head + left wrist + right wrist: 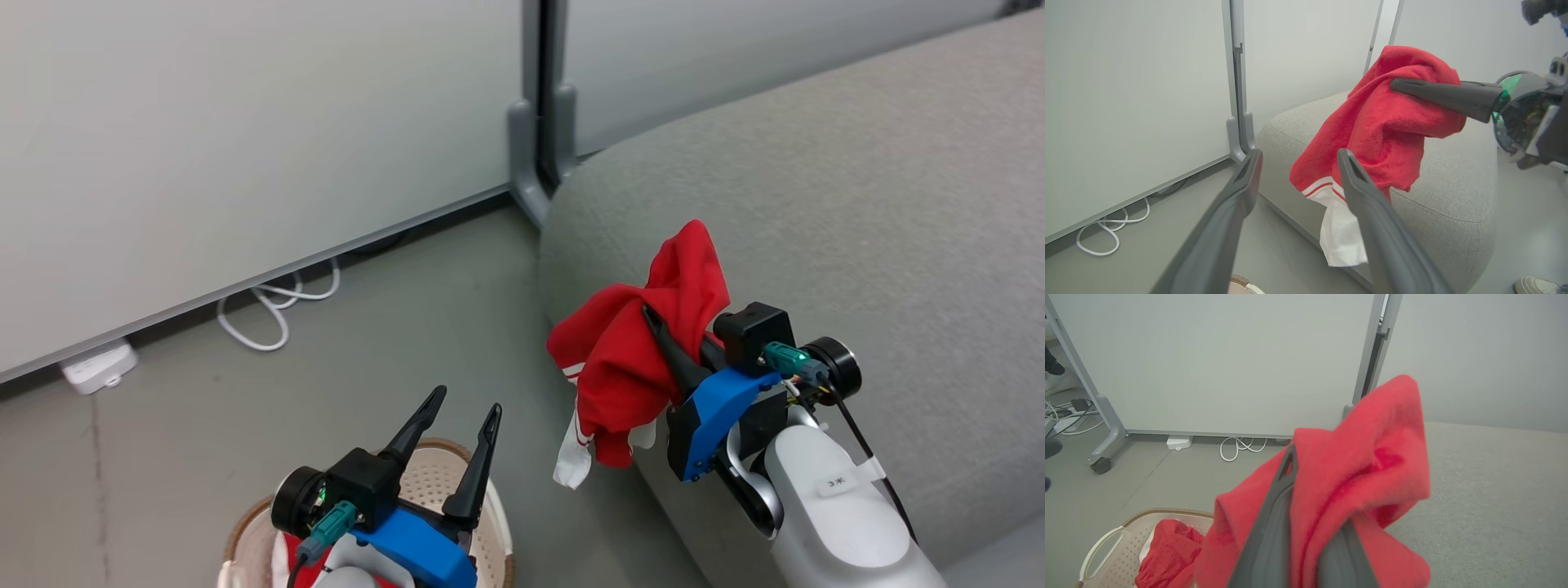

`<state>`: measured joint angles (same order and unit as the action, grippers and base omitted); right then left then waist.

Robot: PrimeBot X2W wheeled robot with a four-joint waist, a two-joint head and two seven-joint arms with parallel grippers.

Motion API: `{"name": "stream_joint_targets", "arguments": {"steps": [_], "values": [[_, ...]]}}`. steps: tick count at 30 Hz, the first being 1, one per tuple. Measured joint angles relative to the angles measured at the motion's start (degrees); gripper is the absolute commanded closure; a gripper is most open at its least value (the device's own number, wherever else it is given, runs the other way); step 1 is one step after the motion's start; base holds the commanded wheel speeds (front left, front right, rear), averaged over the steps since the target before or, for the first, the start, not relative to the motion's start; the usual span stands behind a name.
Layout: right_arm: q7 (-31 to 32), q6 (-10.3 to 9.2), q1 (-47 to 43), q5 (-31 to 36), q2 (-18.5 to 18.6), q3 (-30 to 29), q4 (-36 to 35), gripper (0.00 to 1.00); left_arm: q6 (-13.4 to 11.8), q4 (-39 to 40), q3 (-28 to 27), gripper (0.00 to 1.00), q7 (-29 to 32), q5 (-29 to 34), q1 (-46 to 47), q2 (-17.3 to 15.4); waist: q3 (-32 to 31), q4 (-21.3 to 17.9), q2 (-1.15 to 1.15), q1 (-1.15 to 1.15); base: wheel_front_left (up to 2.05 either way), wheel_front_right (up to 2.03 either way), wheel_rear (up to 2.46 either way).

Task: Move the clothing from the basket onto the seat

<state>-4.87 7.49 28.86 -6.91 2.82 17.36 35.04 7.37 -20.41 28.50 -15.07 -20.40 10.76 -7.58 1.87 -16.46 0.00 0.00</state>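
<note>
The right gripper [657,320] clamps its fingers tight on a red garment [629,351] over the edge of the seat [857,204]. The left gripper [468,398] spreads its fingers wide, empty, above the basket [242,518].

The basket [429,482] is cut off at the near edge and half hidden behind the left gripper [467,400], which also covers most of the red garment [1167,555] inside it.
</note>
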Motion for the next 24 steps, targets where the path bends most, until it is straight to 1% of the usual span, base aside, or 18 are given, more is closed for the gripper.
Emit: {"name": "stream_joint_targets", "arguments": {"steps": [6, 7, 8, 13, 18, 24], "values": [[-0.3, 0.00, -0.1, -0.3, 0.0, -0.5, -0.3, 1.00, 0.0, 0.1, 0.3, 0.00, 0.0, 0.0, 0.7, -0.3, 1.0, -5.4, 0.00, 0.00, 0.00, 0.00, 0.00], [-0.3, 0.00, -0.1, -0.3, 0.0, -0.5, -0.3, 1.00, 0.0, 0.1, 0.3, 0.00, 0.0, 0.0, 0.7, -0.3, 1.0, -5.4, 0.00, 0.00, 0.00, 0.00, 0.00], [-0.4, 0.00, -0.1, -0.3, 0.0, -0.6, -0.3, 1.00, 0.0, 0.2, 0.5, 0.00, 0.0, 0.0, 1.0, -0.4, 1.4, -6.9, 0.00, 0.00, 0.00, 0.00, 0.00], [-0.8, 0.00, -0.2, -0.7, 0.0, -0.9, -0.5, 1.00, 0.0, 0.2, 0.6, 0.00, 0.0, 0.1, 1.5, -0.8, 2.6, -9.6, 0.00, 0.00, 0.00, 0.00, 0.00], [-1.1, 0.00, -0.8, -1.0, 0.0, -1.1, -0.4, 1.00, 0.0, 0.0, 1.1, 0.00, 0.0, 0.1, 2.1, -0.9, 3.3, -10.8, 0.00, 0.00, 0.00, 0.00, 0.00], [-1.4, 0.00, -1.0, -1.3, 0.0, -1.7, -0.2, 1.00, 0.0, -0.5, 1.7, 0.00, 0.0, 0.0, 2.6, -1.0, 3.3, -10.3, 0.00, 0.00, 0.00, 0.00, 0.00]]}}
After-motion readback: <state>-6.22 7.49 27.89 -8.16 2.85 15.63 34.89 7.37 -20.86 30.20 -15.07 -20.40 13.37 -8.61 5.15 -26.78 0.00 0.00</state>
